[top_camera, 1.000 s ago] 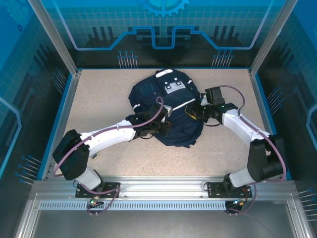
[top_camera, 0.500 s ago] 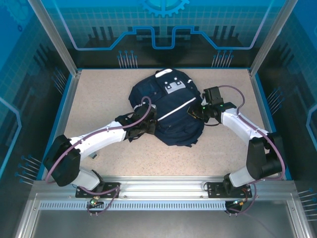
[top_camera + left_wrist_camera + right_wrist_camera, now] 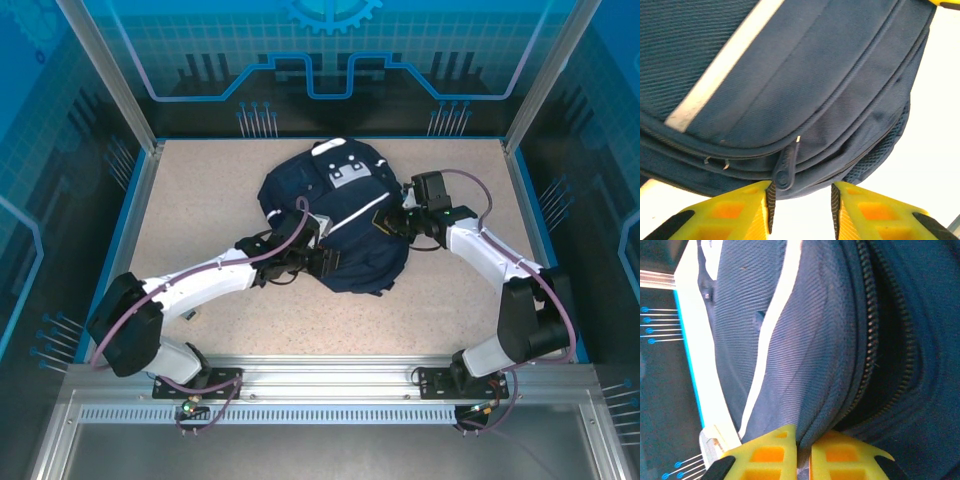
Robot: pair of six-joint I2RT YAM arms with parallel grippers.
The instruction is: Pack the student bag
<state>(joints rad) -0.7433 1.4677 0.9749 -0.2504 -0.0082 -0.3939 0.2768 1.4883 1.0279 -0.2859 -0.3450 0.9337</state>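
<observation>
The student bag (image 3: 345, 200), navy with a white stripe and a pale patch, lies in the middle of the table. My left gripper (image 3: 326, 262) is at its near edge. In the left wrist view this gripper (image 3: 802, 207) is open; a dark zipper pull (image 3: 785, 167) hangs just in front of its left finger, and nothing sits between the pads. My right gripper (image 3: 390, 222) is at the bag's right side. In the right wrist view it (image 3: 804, 452) is shut on a fold of the bag's fabric (image 3: 815, 350) next to an unzipped opening (image 3: 890, 360).
The speckled beige table (image 3: 200, 200) is framed by a blue rim (image 3: 120, 240) and metal posts (image 3: 110, 75) with transparent walls. An aluminium rail (image 3: 330, 375) runs along the near edge by the arm bases.
The left gripper moved slightly left along the bag's near edge and opened. The right gripper closed down onto the bag's fabric; the bag shifted slightly.
</observation>
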